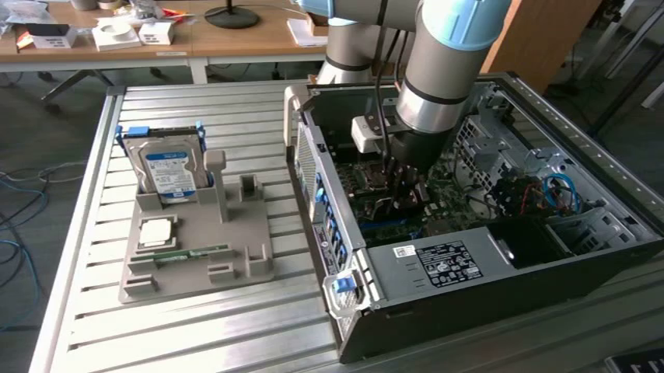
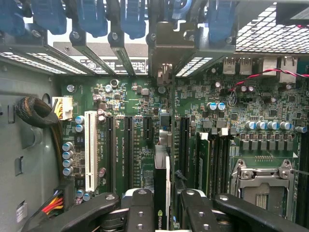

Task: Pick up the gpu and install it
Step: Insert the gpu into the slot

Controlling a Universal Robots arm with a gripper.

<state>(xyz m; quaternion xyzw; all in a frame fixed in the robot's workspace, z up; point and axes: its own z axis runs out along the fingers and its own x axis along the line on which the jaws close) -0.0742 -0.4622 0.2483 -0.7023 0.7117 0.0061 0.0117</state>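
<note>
- The gpu [image 2: 161, 181], seen edge-on, is pinched by the end effector [image 2: 163, 208] above the motherboard [image 2: 130, 96] slots inside the computer case [image 1: 436, 264].
- Its lower edge is hidden; seating unclear.
- The arm [image 1: 436, 85] covers it from outside.

Clearance, case [image 1: 415, 318] interior
Open side admits arm [image 1: 441, 70]. Gripper [image 2: 164, 205] clasps gpu [image 2: 161, 176] over slots; cable bundle [image 2: 38, 116] crowds one flank, socket [image 2: 263, 176] the other, bracket [image 2: 166, 48] near ahead.

Tool [image 1: 403, 190] low inside open case [image 1: 436, 264] (hard drive [image 1: 166, 171] upright in holder [image 1: 197, 260]).
</note>
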